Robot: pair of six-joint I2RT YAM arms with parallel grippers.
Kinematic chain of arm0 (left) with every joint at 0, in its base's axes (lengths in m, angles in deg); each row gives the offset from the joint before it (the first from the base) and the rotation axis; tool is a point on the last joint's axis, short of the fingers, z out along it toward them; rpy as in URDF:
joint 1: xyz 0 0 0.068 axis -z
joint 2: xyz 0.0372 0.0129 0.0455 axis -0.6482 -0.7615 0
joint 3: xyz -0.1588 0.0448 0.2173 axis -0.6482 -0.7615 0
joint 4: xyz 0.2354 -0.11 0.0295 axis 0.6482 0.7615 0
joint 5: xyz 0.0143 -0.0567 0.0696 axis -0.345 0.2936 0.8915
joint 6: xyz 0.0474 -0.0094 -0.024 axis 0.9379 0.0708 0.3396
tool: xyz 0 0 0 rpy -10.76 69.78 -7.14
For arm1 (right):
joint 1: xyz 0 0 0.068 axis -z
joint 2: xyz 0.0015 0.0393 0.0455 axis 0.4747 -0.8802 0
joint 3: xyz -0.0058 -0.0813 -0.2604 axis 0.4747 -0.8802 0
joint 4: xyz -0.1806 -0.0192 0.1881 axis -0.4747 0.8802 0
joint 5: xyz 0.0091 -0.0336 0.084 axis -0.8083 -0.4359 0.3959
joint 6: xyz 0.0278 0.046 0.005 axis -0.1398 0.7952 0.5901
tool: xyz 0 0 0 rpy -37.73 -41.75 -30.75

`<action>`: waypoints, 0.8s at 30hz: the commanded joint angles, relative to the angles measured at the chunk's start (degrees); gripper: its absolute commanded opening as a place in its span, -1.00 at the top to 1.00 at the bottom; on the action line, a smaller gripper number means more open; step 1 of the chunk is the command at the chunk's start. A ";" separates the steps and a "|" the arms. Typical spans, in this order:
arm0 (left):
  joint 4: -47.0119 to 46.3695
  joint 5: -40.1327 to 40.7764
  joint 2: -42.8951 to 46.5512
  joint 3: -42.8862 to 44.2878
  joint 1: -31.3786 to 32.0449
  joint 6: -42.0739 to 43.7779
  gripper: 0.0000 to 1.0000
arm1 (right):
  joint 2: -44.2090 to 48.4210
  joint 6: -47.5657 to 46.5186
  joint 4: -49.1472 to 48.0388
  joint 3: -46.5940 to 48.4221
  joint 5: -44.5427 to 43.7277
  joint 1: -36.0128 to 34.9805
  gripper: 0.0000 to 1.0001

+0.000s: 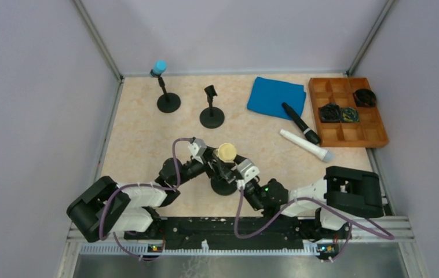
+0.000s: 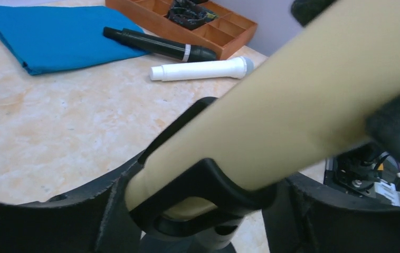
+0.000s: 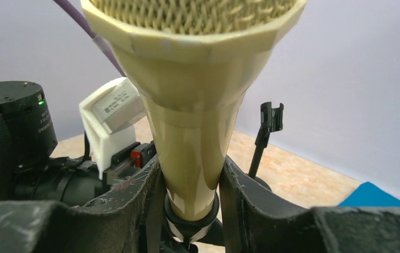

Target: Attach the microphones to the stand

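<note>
Bright, even light from overhead; shadows are faint. Inside the left pincer (image 2: 198,221) the cream mic (image 2: 293,100) is blurred by closeness; above the right pincer (image 3: 190,205) its glossy shaft carries soft glare

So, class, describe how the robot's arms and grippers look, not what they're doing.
Left arm and right arm are chunky black-and-white segments trailing looping purple cables. Gripper fingers are scuffed matte black. The left wrist carries a white labelled block, and a green light glows on its black joint.

left hand (image 1: 213,164): reaching rightward, low | right hand (image 1: 233,174): reaching leftward, clamped tight
</note>
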 commanded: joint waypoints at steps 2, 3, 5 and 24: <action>-2.47 -1.87 2.20 -1.18 0.58 -1.70 -0.21 | -10.25 -10.02 -9.12 0.41 -17.69 -2.53 1.00; -2.36 -2.09 2.46 -1.18 0.59 -1.83 -0.12 | -10.80 -10.81 -9.15 1.24 -17.86 -3.00 1.00; -1.91 -2.16 3.07 -1.45 0.63 -2.22 -0.05 | -11.38 -13.02 -9.09 2.32 -18.11 -3.52 1.00; -6.19 -4.02 7.71 -7.81 0.94 -6.78 -0.16 | -9.25 -10.94 -9.14 3.44 -21.25 -3.74 1.00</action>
